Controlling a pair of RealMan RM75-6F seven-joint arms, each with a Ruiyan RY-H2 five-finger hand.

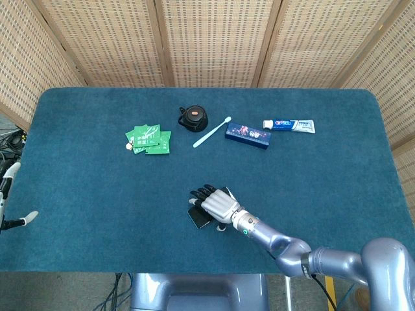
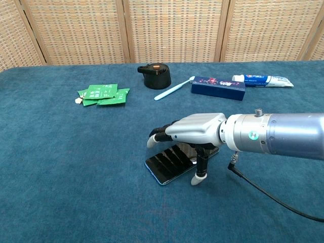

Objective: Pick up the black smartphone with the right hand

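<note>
The black smartphone (image 2: 167, 164) lies flat on the blue table near the front middle; in the head view only its near-left end (image 1: 198, 218) shows. My right hand (image 2: 190, 132) hovers flat just above it, palm down, fingers stretched left over the screen and thumb hanging down off the phone's near edge. In the head view the right hand (image 1: 214, 202) covers most of the phone. It holds nothing. My left hand (image 1: 8, 201) is at the far left edge, off the table, with fingers apart and nothing in it.
At the back lie green sachets (image 1: 149, 140), a black lid with an orange spot (image 1: 193, 117), a white toothbrush (image 1: 211, 132), a dark blue box (image 1: 248, 135) and a toothpaste tube (image 1: 289, 125). Wicker screens stand behind the table.
</note>
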